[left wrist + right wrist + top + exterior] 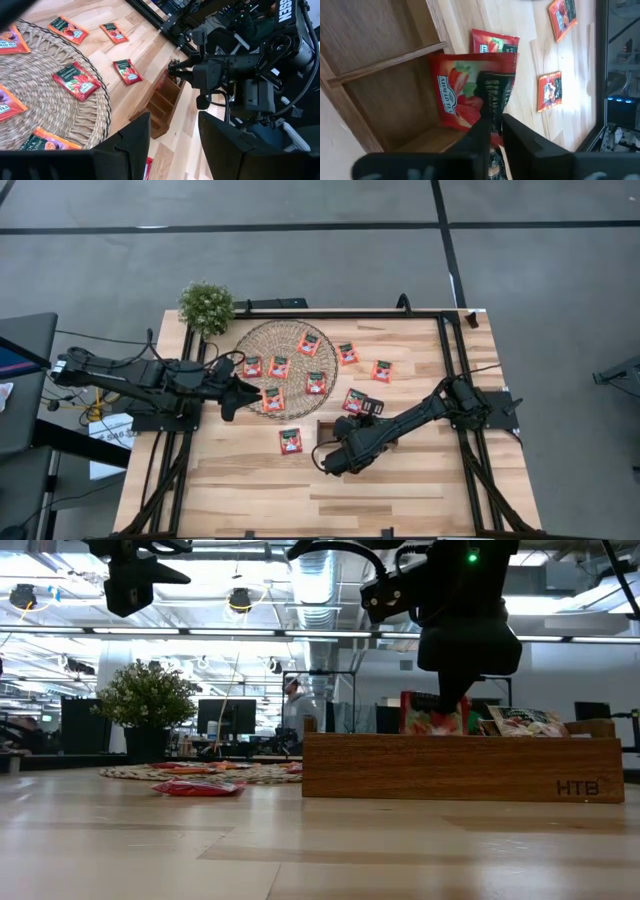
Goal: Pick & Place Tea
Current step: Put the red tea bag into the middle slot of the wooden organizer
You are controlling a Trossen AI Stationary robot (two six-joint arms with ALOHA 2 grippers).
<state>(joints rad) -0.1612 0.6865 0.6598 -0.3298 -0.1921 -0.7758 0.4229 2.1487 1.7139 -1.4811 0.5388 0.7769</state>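
The wooden tray (pixel 460 768) stands near the middle of the table (pixel 400 490), a red sachet (pixel 465 92) upright in one compartment — the right hand (pixel 492 127) reaches down into it, fingers narrow, pinching that sachet's edge. More sachets lie on the woven mat (pixel 262 340) and around it. The left hand (pixel 172 132) hovers over the mat's edge — fingers wide, holding nothing.

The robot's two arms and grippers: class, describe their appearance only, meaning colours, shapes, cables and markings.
Both arms are black and jointed. The left arm trails black cables near its base. The right arm carries white lettering on a link and looped black cables. The left gripper has two flat, dark, wedge-shaped fingers; the right gripper has two narrow dark ones.
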